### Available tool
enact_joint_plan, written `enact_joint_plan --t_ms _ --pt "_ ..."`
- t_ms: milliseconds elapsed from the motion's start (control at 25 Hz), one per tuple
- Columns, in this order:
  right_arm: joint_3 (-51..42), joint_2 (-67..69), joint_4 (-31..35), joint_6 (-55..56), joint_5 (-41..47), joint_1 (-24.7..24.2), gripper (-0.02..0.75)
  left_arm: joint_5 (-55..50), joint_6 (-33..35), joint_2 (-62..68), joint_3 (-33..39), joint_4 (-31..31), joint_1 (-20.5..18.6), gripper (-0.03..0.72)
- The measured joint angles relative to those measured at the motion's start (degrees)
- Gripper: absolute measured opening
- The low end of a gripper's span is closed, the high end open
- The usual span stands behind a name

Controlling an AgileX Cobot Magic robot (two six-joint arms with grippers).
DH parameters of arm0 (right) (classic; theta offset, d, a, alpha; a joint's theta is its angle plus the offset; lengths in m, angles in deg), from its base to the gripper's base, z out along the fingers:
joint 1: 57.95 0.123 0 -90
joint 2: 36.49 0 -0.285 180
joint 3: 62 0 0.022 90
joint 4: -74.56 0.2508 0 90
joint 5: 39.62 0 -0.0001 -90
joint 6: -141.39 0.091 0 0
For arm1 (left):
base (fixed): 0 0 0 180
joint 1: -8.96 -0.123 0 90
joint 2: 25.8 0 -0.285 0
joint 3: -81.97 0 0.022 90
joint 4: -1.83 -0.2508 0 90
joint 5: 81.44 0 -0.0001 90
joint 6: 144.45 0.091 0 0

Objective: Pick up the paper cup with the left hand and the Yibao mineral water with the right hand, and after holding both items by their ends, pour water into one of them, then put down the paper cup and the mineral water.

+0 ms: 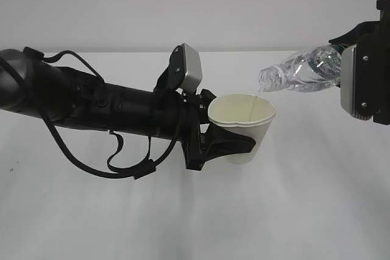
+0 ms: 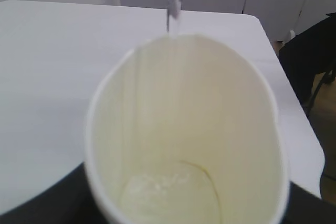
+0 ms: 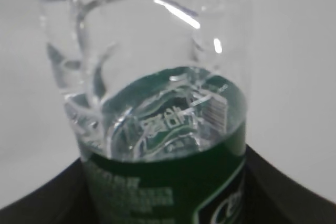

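The white paper cup (image 1: 245,127) hangs above the table, tilted slightly, with my left gripper (image 1: 234,142) shut on its lower body. Its cream inside (image 2: 184,145) fills the left wrist view, with a little water at the bottom. The Yibao mineral water (image 1: 300,70) lies nearly level in the air at upper right, neck pointing left over the cup's rim. A thin stream of water (image 1: 254,106) falls from its mouth into the cup. My right gripper (image 1: 356,74) is shut on the bottle's base end; the green label (image 3: 168,187) sits between its dark jaws.
The white table (image 1: 195,211) spreads under both arms. In the left wrist view the table's far right edge (image 2: 286,77) shows, with dark furniture (image 2: 310,56) beyond it.
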Motion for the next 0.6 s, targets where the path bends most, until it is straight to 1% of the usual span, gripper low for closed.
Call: enact_joint_plan --t_ms 600 --pt "0.08 0.00 -0.50 0.00 0.00 0.00 0.462 0.00 0.00 0.00 0.00 -0.10 0.00 0.433"
